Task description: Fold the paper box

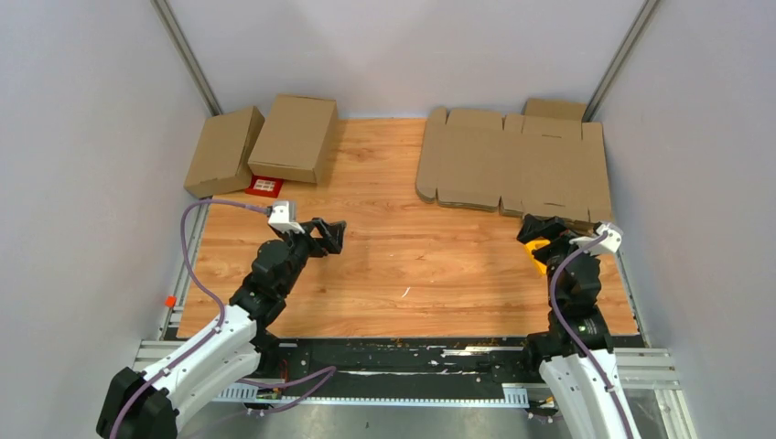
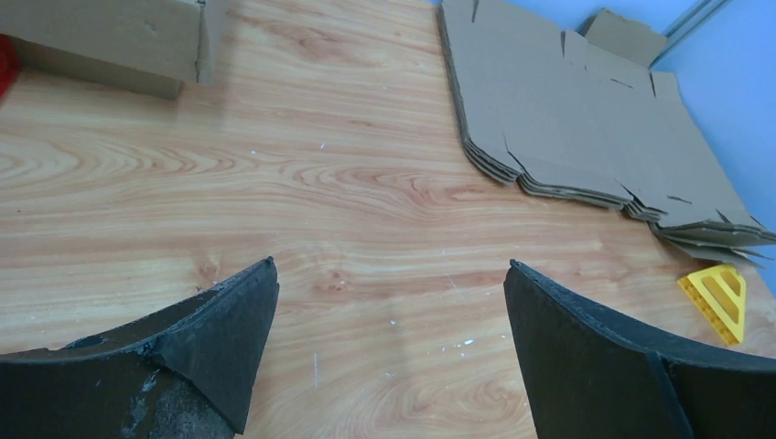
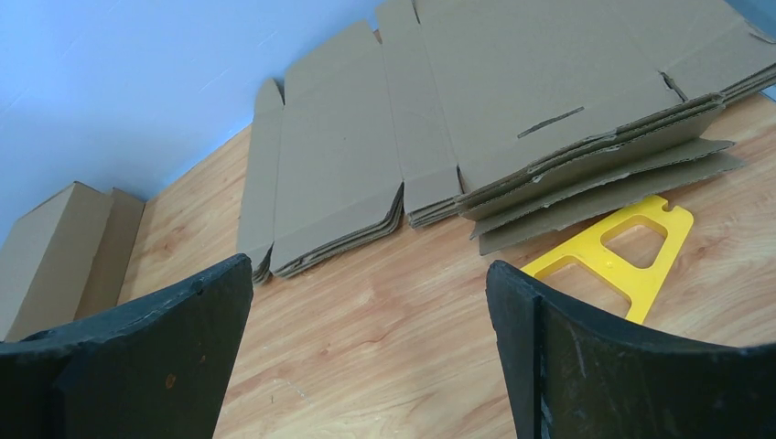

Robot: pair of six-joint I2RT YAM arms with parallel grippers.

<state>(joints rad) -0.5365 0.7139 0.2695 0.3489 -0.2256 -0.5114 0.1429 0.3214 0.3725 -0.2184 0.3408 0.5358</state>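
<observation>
At the near edge of the wooden table (image 1: 412,302) the two arms rise from their bases; the left gripper (image 1: 329,236) hovers over bare wood left of centre, its jaws spread wide with nothing between them; the right gripper (image 1: 540,229) stands on the right side, jaws likewise spread and holding nothing. Just beside the right gripper, a yellow plastic frame (image 3: 613,251) with cut-out windows lies flat on the wood, its far corner tucked at the near edge of a sheaf of flat cardboard sheets (image 1: 512,165); the sheaf is many layers thick, notched and creased, and fills the far right of the table, apart from both grippers. Farther back on the left, against the rear wall, the paper box (image 1: 293,137) lies closed as a shallow brown carton, well apart from both grippers; a second closed carton (image 1: 223,151) lies touching its left side; a small red card (image 1: 265,186) shows at their near edges.
</observation>
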